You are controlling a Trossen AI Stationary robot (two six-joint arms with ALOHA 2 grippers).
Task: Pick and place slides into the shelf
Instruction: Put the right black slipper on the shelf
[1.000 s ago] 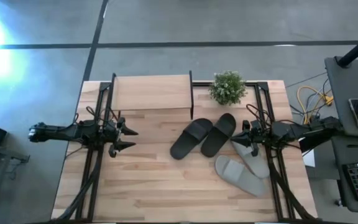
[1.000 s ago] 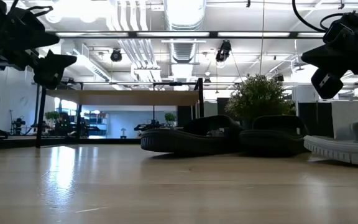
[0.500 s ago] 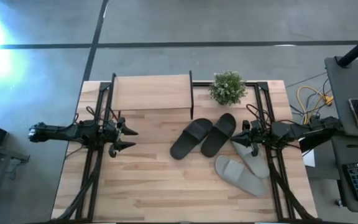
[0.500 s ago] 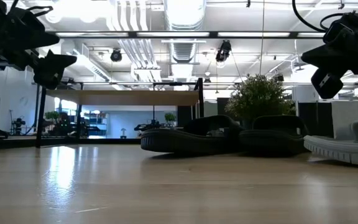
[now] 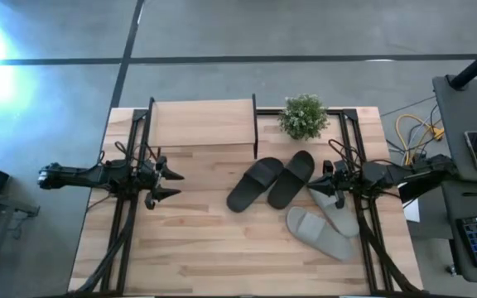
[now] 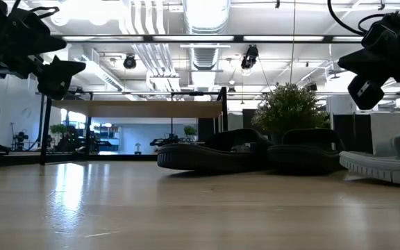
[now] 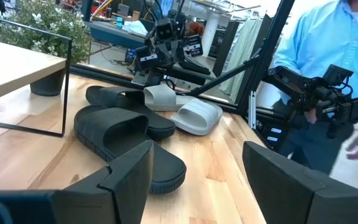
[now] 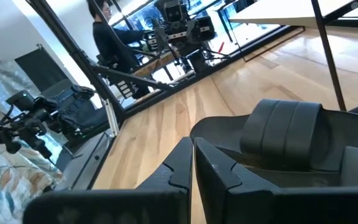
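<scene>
Two black slides [image 5: 255,184] [image 5: 292,178] lie side by side on their soles at the table's middle right. Two light grey slides [image 5: 334,211] [image 5: 320,233] lie just right of and nearer than them. The shelf [image 5: 204,122] stands at the far edge, its top board bare. My left gripper [image 5: 171,184] is open and empty, held above the table's left part [image 6: 54,73]. My right gripper [image 5: 325,178] is shut and empty, held above the table beside the far grey slide [image 6: 367,87]. The right wrist view looks over a black slide [image 8: 291,137].
A small potted plant [image 5: 303,116] stands right of the shelf at the far edge. Black arm frames [image 5: 131,207] [image 5: 363,215] run along both sides of the table. A person in light blue [image 7: 328,62] stands beyond the table; another in dark clothes [image 8: 104,37] shows beyond it.
</scene>
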